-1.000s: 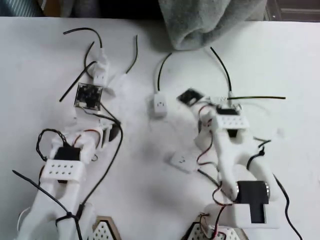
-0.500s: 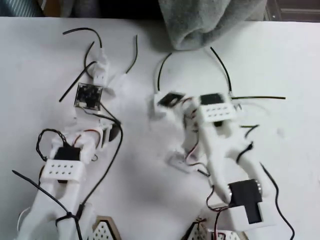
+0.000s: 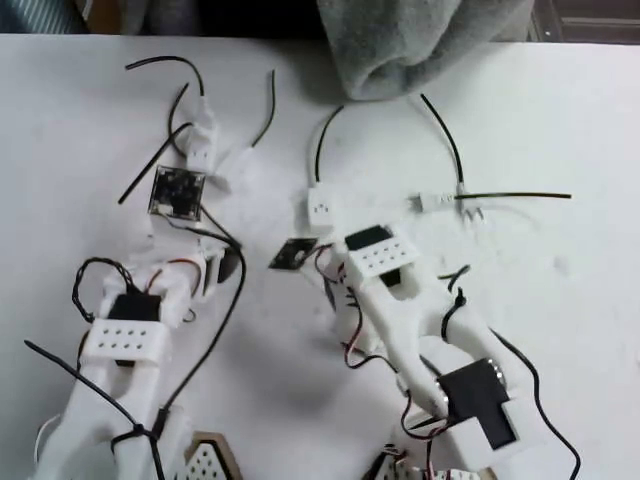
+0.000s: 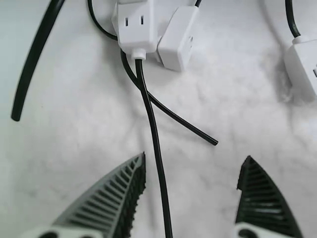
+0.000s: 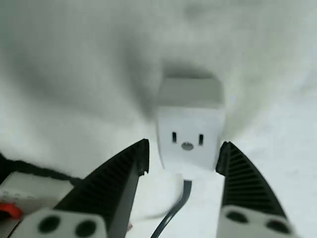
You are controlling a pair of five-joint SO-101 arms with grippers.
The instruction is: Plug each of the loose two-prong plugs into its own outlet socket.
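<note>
Outlet socket [image 5: 189,126] sits between the spread fingers of the right gripper [image 5: 184,145]; left gripper [image 4: 195,157], also spread, straddles a black cord [image 4: 154,144], a second socket [image 4: 134,22] cropped at the edge.

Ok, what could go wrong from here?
1. The left gripper is open with a black cable running between its fingers. Closing could snag the cable and drag the two-slot socket it leads to.
2. The right gripper is open around a three-hole socket, while what looks like a loose plug lies apart on the table. Closing may only shove that socket.
</note>
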